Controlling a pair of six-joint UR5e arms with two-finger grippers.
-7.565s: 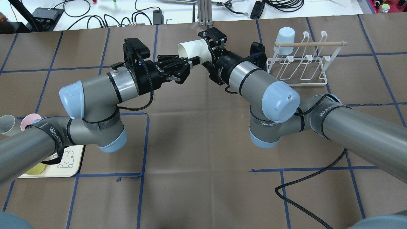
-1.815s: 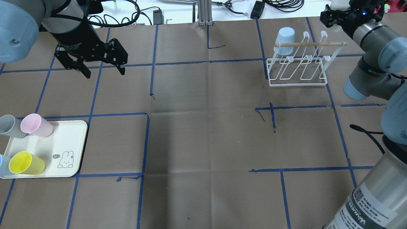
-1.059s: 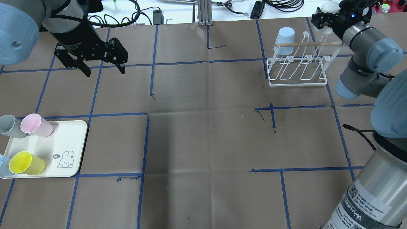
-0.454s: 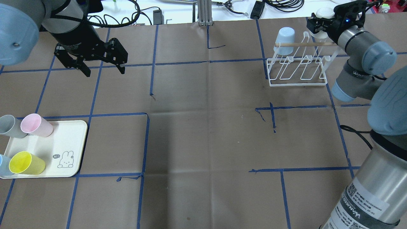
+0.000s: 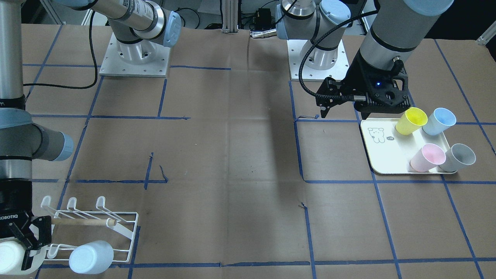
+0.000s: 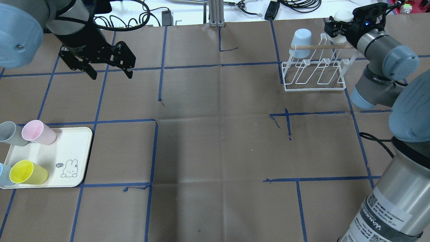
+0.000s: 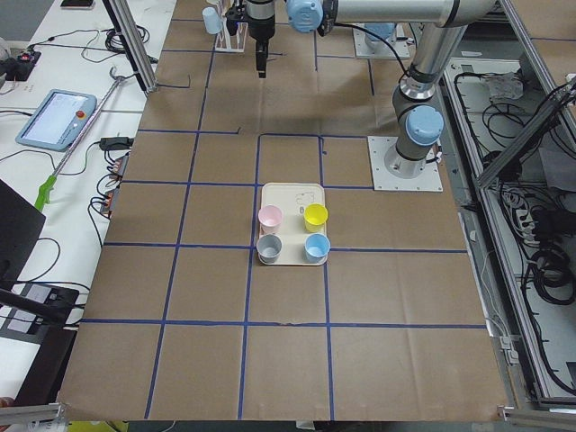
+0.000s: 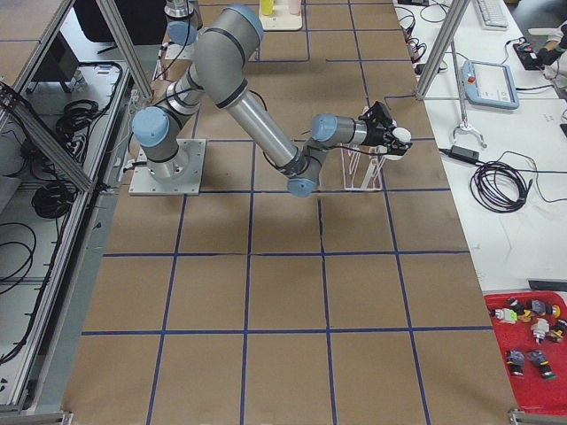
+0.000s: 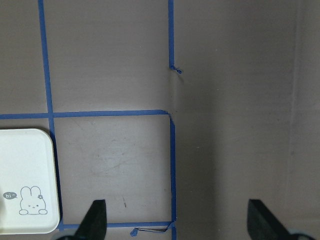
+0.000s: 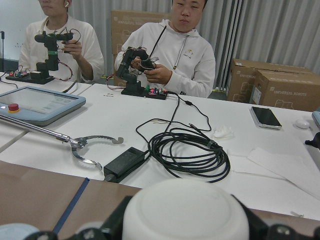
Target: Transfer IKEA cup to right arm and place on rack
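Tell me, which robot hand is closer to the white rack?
The right gripper. It is at one end of the rack, holding a white cup by the prongs. The left gripper hangs open far across the table, on the tray's side.

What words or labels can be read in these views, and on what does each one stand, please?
"ROBOTIQ": right gripper, which holds the white cup.
"hi~": speech bubble on the tray.
"UNIVERSAL ROBOTS": cardboard box.
"WANJEED": black band round the right arm.
White label on that arm: too small to read.
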